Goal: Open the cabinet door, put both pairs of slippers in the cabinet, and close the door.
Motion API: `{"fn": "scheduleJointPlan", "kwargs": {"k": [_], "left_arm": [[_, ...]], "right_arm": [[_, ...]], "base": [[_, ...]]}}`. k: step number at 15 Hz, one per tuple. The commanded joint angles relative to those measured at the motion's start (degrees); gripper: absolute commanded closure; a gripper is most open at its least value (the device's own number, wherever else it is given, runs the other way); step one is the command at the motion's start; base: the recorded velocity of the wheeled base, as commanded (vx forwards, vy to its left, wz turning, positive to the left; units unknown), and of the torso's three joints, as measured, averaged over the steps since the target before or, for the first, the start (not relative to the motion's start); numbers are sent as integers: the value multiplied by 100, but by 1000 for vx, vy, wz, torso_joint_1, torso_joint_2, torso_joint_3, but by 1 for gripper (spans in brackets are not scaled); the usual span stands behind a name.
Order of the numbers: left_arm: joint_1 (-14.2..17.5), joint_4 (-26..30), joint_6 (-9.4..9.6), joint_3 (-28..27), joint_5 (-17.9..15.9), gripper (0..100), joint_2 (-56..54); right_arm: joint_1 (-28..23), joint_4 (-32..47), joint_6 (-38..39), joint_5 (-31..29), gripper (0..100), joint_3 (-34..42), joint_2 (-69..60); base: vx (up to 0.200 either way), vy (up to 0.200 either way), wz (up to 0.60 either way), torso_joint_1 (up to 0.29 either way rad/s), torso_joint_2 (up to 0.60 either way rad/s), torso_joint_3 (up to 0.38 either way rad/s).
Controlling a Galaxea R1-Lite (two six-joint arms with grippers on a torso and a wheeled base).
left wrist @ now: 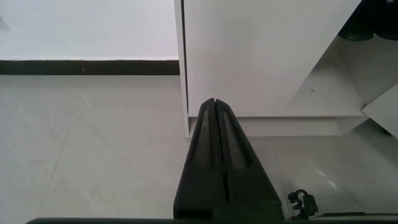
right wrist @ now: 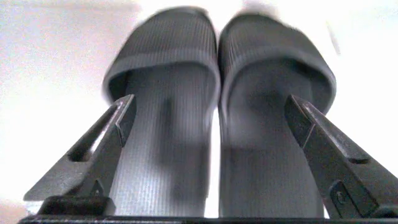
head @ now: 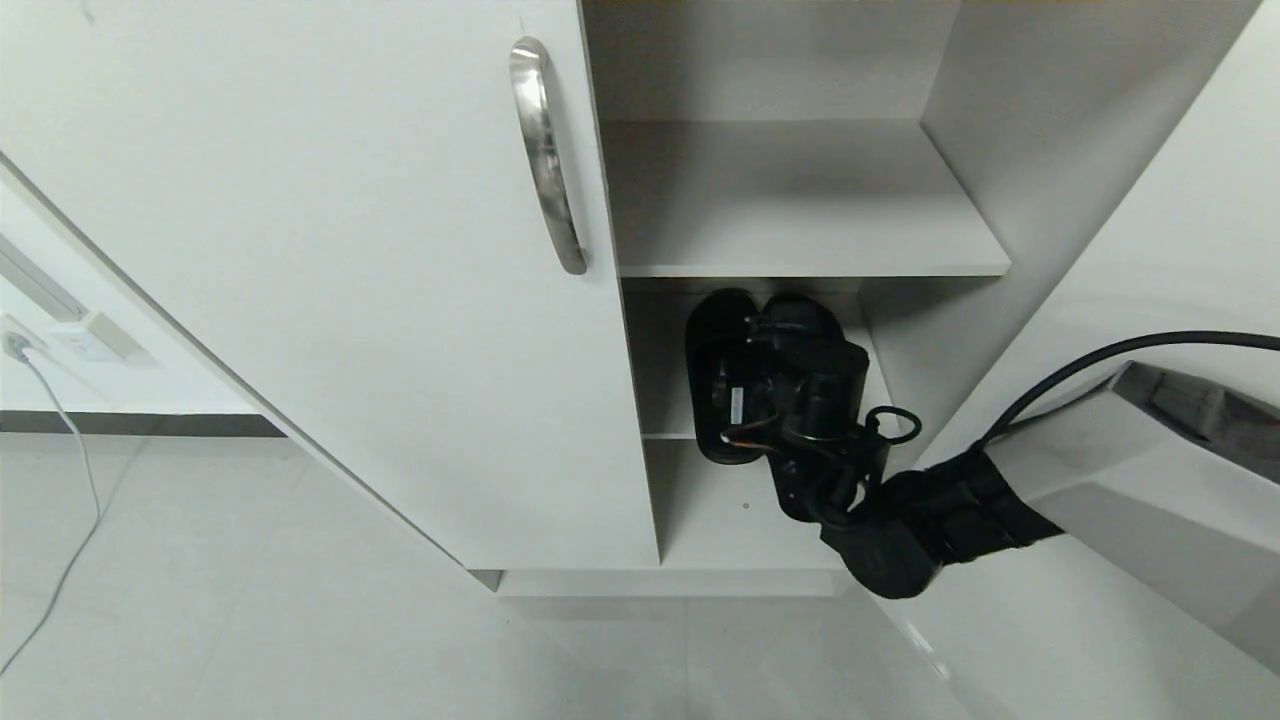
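Observation:
A pair of black slippers (head: 725, 345) lies side by side on the cabinet's middle shelf (head: 663, 405), toes pointing inward. My right gripper (head: 790, 385) is inside the cabinet at their heel end. In the right wrist view the slippers (right wrist: 168, 143) lie between the spread fingers (right wrist: 109, 146), and the right gripper (right wrist: 211, 109) is open, one finger at each outer side. The cabinet's right door (head: 1150, 300) stands open; the left door (head: 330, 250) with its metal handle (head: 545, 155) is shut. My left gripper (left wrist: 214, 106) is shut and empty, low over the floor facing the cabinet's base (left wrist: 267, 121).
An upper shelf (head: 800, 210) and the bottom shelf (head: 720, 520) are bare. A wall socket (head: 90, 340) with a white cable (head: 75, 450) is at the far left. Light floor tiles (head: 300, 640) spread in front of the cabinet.

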Motion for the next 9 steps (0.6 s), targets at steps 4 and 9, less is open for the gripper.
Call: {"fn": "scheduleJointPlan", "kwargs": {"k": [4, 9], "left_arm": [[0, 4, -2, 0, 2, 100, 7], [0, 4, -2, 0, -7, 100, 7]], "right_arm": [[571, -1094, -7, 75, 0, 2447, -1504], [809, -1146, -15, 347, 0, 2816, -1636]], "base": [[0, 0, 0, 0, 0, 0], [0, 0, 0, 0, 0, 0]]}}
